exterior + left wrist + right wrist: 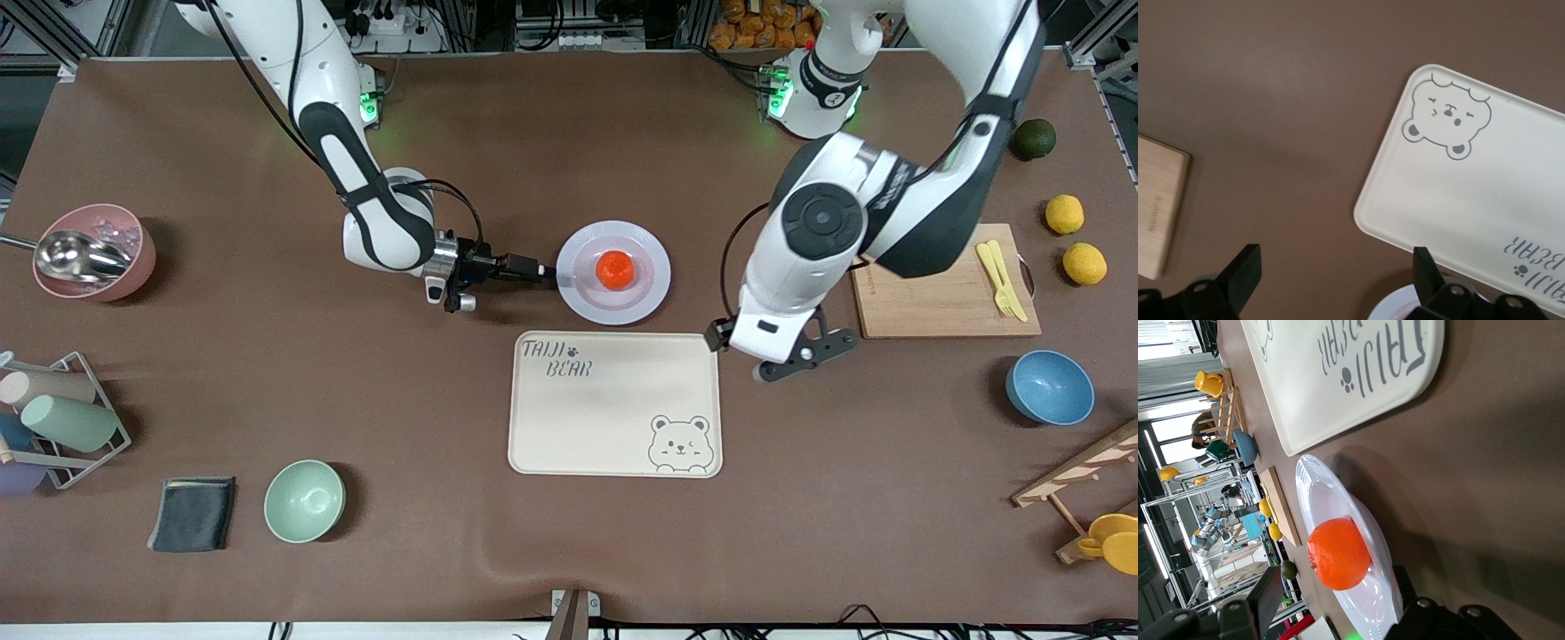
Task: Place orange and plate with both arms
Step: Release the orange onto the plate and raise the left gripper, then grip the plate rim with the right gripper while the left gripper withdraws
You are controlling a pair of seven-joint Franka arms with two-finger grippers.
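White plate [613,272] bears one orange [614,269], right gripper [553,275] fingers closing at its rim; left gripper [805,354] fingers spread.

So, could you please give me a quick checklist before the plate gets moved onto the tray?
1. orange sits in the plate centre: ok.
2. right tool at the plate rim: ok.
3. Right tool clamped on the rim: not yet.
4. tray bare, lying nearer the front camera than the plate: ok.
5. left tool open over the table beside the tray: ok.
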